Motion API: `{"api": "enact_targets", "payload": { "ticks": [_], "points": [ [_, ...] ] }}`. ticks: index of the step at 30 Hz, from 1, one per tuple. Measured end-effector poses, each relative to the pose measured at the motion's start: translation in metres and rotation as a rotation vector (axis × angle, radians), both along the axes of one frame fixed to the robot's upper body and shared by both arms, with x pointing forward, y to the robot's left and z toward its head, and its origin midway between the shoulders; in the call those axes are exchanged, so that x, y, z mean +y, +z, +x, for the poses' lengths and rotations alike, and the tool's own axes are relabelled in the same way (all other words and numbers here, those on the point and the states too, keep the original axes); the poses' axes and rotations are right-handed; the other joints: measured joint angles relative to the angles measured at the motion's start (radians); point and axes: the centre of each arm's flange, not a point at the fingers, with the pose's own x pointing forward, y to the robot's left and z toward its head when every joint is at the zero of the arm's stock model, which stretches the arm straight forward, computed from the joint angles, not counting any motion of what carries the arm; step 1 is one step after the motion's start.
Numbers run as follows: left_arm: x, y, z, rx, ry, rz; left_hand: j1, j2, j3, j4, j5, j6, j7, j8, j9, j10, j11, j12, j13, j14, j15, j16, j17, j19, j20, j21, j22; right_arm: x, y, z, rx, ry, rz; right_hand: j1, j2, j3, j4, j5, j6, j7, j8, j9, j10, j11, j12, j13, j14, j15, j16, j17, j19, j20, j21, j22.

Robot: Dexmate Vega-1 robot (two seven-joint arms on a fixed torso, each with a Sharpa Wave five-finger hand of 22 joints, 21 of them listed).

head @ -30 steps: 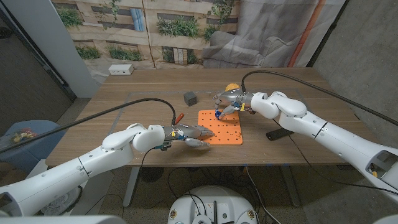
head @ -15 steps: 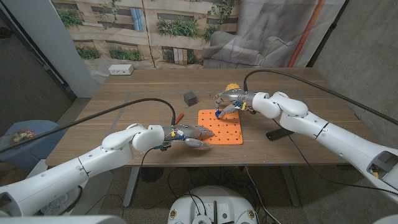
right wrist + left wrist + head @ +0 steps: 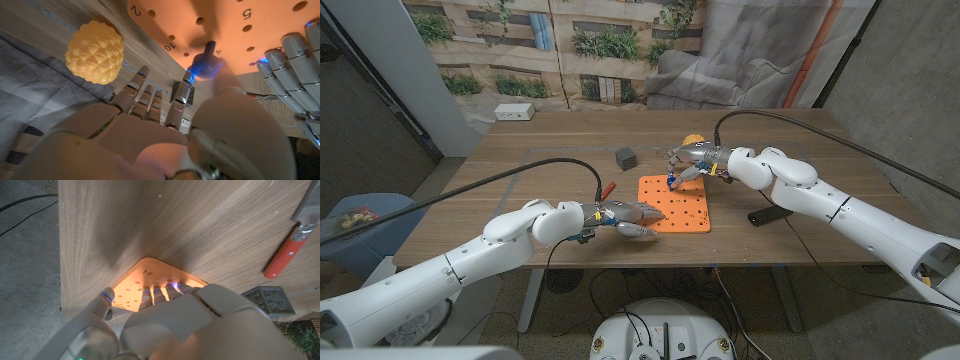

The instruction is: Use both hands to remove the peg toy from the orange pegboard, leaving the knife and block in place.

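Head view shows the left hand (image 3: 628, 217) pressing fingers on the orange pegboard's (image 3: 682, 215) near-left corner while the right hand (image 3: 688, 162) pinches the peg toy (image 3: 207, 64), seemingly not yet lifted from the far edge; knife (image 3: 606, 188) and block (image 3: 626, 157) lie untouched.

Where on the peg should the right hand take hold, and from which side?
Its rounded knob: the peg stands upright in a hole near the pegboard far edge. Come from above, thumb and finger pinching either side, as the right hand seems to, while the left hand touches the board.
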Motion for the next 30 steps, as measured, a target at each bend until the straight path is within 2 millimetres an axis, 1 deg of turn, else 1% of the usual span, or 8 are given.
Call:
{"api": "enact_targets", "payload": {
  "ticks": [11,15,19,25,30],
  "points": [
    [0.0006,0.0012,0.0017,0.003,0.002,-0.006,0.0,0.0,0.0,0.0,0.0,0.004,0.003,-0.003,0.0,0.0,0.0,0.0,0.003,0.0,0.0,0.0,-0.001,0.0,0.0,0.0,0.0,-0.0028,0.0011,0.0013,0.014,0.004,0.024,0.0,0.0,0.0,0.0,0.001,0.0,0.0,0.0,0.0,0.0,0.0,0.0,0.0,0.0,0.0,0.0,0.0,0.0,0.0,0.0,0.0],
    [0.0005,0.0018,0.0025,0.003,0.002,-0.006,0.0,0.0,0.0,0.0,0.0,0.004,0.003,-0.003,0.0,0.0,0.0,0.0,0.004,0.0,0.0,0.0,-0.001,0.0,0.0,0.0,0.0,-0.0049,0.0021,0.0029,0.023,0.009,0.037,0.0,0.0,0.0,0.0,0.001,0.004,0.004,0.0,0.0,0.0,0.0,0.0,0.0,0.007,-0.007,0.008,0.0,0.0,0.0,-0.005,0.0],
    [0.0002,0.0017,0.003,0.004,0.002,-0.008,0.0,0.0,0.0,0.0,0.0,0.004,0.003,-0.003,0.0,0.0,0.0,0.0,0.004,0.001,-0.001,0.0,-0.001,0.0,0.0,0.0,0.0,-0.0062,0.0062,0.0037,0.022,0.014,0.05,-0.003,0.003,0.0,0.0,0.001,0.005,0.005,0.001,0.0,0.0,0.0,0.0,0.0,0.007,-0.007,0.008,0.0,0.0,0.0,-0.007,0.0],
    [-0.0001,0.0021,0.0038,0.006,0.002,-0.01,0.0,0.0,0.0,0.0,0.0,0.004,0.003,-0.003,0.0,0.0,0.0,0.0,0.001,0.001,-0.001,0.0,-0.001,0.0,0.0,0.0,0.0,-0.0066,0.0072,0.0044,0.028,0.022,0.057,-0.003,0.003,0.0,0.0,0.001,0.005,0.005,0.001,0.0,0.0,0.0,0.0,0.0,0.007,-0.007,0.008,0.0,0.0,0.0,-0.007,0.0],
    [-0.0007,0.0027,0.0046,0.007,0.003,-0.013,0.0,0.0,0.0,0.0,0.0,0.004,0.003,-0.003,0.0,0.0,0.0,0.0,0.001,0.001,-0.002,0.0,-0.001,0.0,0.0,0.0,0.0,-0.0066,0.0081,0.0044,0.031,0.026,0.061,-0.003,0.003,-0.001,-0.001,0.005,0.005,0.005,0.001,0.0,0.005,-0.005,0.0,0.0,0.007,-0.007,0.008,0.0,0.0,0.0,-0.007,0.0]
  ]
}}
